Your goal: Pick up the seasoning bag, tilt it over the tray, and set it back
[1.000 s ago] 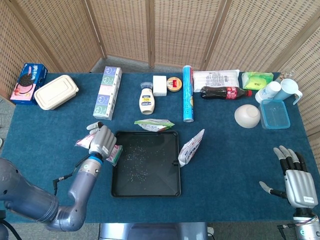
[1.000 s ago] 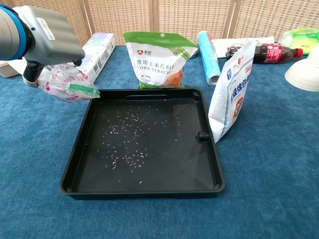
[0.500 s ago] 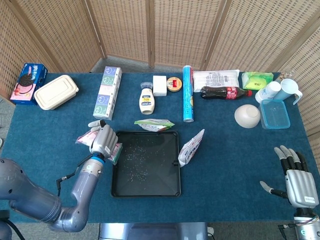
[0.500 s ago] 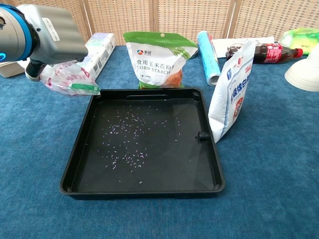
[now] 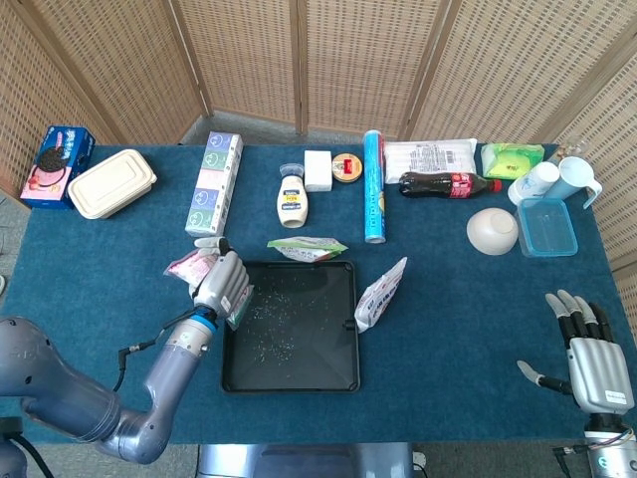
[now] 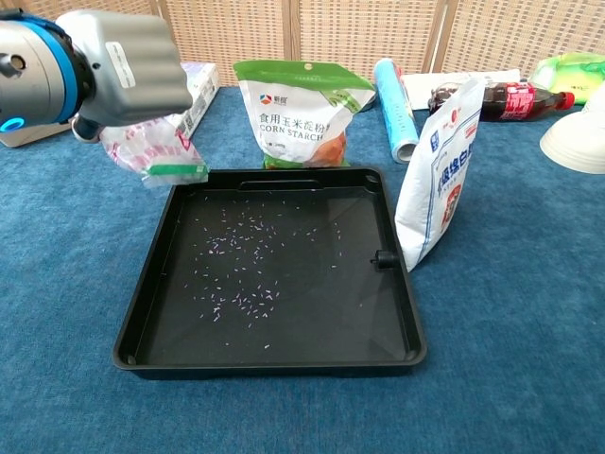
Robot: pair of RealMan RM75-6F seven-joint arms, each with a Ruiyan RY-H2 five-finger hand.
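My left hand [image 5: 222, 283] [image 6: 128, 68] holds a clear seasoning bag [image 6: 149, 149] [image 5: 192, 265] with pink print and a green strip, lifted at the black tray's [image 5: 239, 373] [image 6: 151, 279] left rim. The bag's green end hangs at the tray's far left corner. Small purple grains lie scattered on the tray floor. My right hand [image 5: 587, 360] hovers above the table's near right corner, fingers spread, holding nothing; the chest view does not show it.
A corn starch bag [image 6: 299, 112] stands behind the tray and a white bag [image 6: 438, 170] leans at its right rim. Further back lie a blue roll [image 5: 373, 197], a cola bottle [image 5: 450, 184], a mayonnaise bottle [image 5: 292, 201], boxes, a white bowl [image 5: 493, 230] and a blue container [image 5: 547, 226].
My left hand has carried the seasoning bag to the right and upward, from beside the tray's left side toward its far left corner. The right hand has not moved.
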